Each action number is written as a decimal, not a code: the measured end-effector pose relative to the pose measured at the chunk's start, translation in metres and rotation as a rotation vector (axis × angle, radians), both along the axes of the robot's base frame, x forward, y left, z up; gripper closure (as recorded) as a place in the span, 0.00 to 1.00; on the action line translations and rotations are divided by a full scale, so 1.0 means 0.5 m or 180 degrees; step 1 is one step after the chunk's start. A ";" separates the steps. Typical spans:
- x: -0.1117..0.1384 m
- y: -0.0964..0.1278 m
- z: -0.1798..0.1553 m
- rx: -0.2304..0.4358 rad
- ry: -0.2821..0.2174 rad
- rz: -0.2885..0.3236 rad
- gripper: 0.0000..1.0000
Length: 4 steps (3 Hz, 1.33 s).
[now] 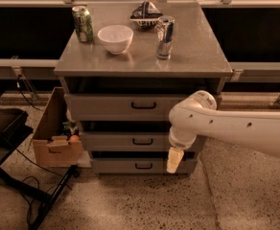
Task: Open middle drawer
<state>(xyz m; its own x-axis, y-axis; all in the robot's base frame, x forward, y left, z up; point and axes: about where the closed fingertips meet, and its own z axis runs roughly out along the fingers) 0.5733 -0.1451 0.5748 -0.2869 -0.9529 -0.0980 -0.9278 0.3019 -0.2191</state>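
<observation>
Drawers: three, stacked at centre frame: top drawer, middle drawer, lowest drawer.
Black handles: three, one per drawer front.
Cans: two on the cabinet top: one green can at upper left, one silver can at upper centre.
White bowl: one, between the two cans.
Dark packet: one, top centre.
Cardboard box: one, left of the drawers.
Robot arm: one, coming in from the right edge.
Gripper: one, lower centre, in front of the right end of the lowest drawer.
</observation>
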 end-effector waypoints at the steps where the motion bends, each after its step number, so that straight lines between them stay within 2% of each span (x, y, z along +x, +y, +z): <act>1: 0.000 0.000 -0.001 0.0000 0.0001 0.0001 0.00; 2: 0.004 0.005 -0.021 -0.0092 -0.0054 0.0027 0.00; 3: 0.040 -0.007 -0.086 -0.0250 -0.0128 0.0059 0.00; 4: 0.097 -0.041 -0.150 -0.0400 -0.0207 0.0127 0.00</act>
